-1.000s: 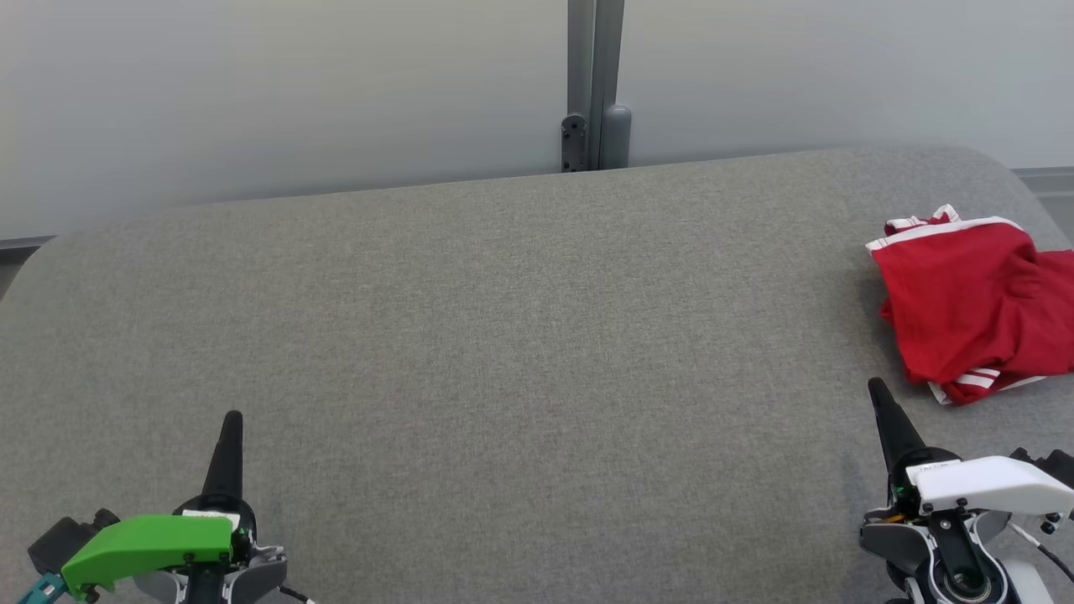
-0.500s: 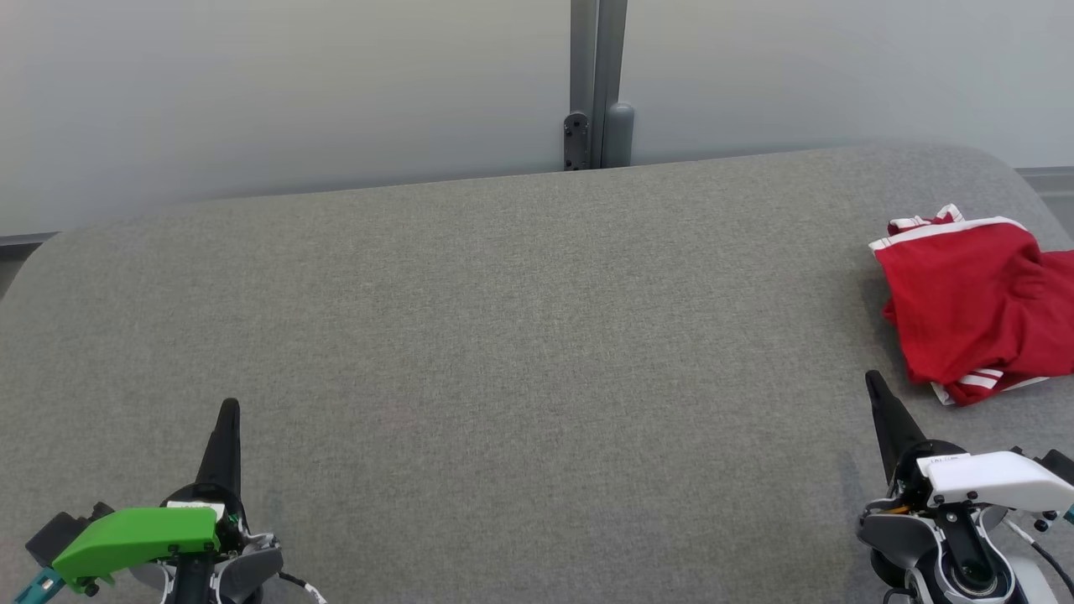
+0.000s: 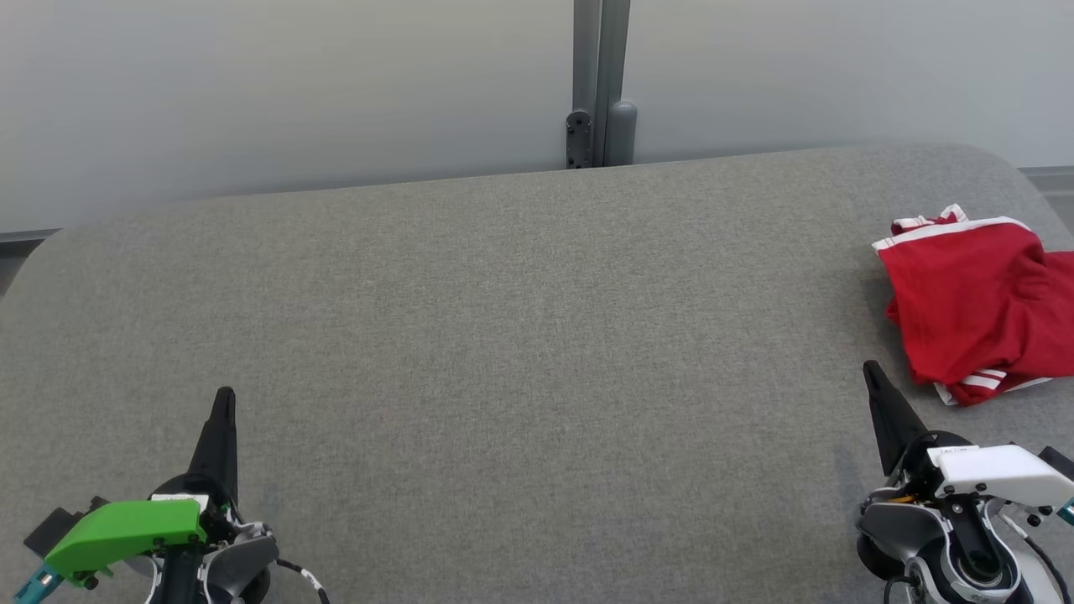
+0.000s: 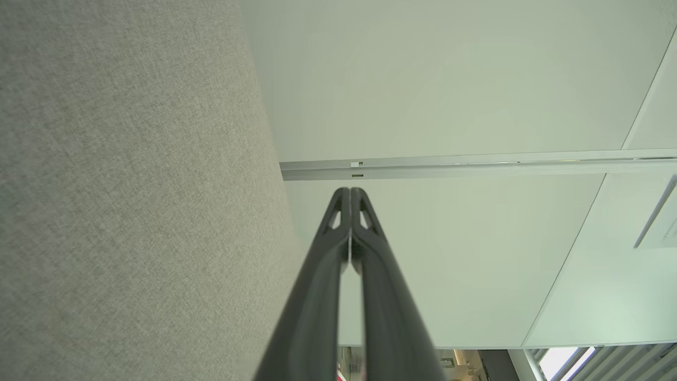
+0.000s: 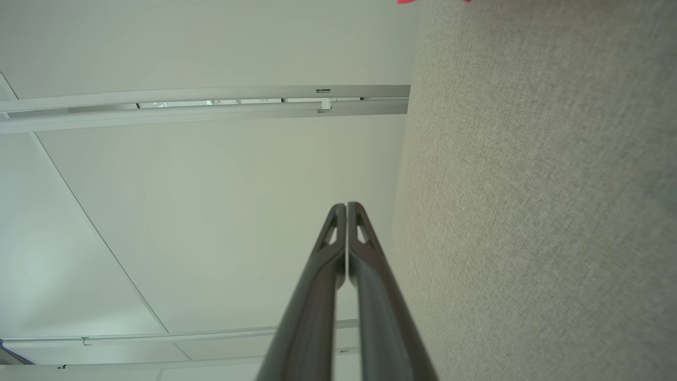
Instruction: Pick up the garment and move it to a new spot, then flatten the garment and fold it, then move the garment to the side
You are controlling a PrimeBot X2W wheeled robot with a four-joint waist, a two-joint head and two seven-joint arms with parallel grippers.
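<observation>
Red garment (image 3: 977, 315) crumpled far right, left gripper (image 3: 223, 394) and right gripper (image 3: 869, 367) fingers together, tips edged slightly forward.

Left hand (image 3: 223, 398) lower left, right hand (image 3: 871, 373) lower right, both closed, apparently empty

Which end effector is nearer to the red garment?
Right. The right end effector sits just short of the red garment, not touching; the left end effector is far off across the grey surface.
</observation>
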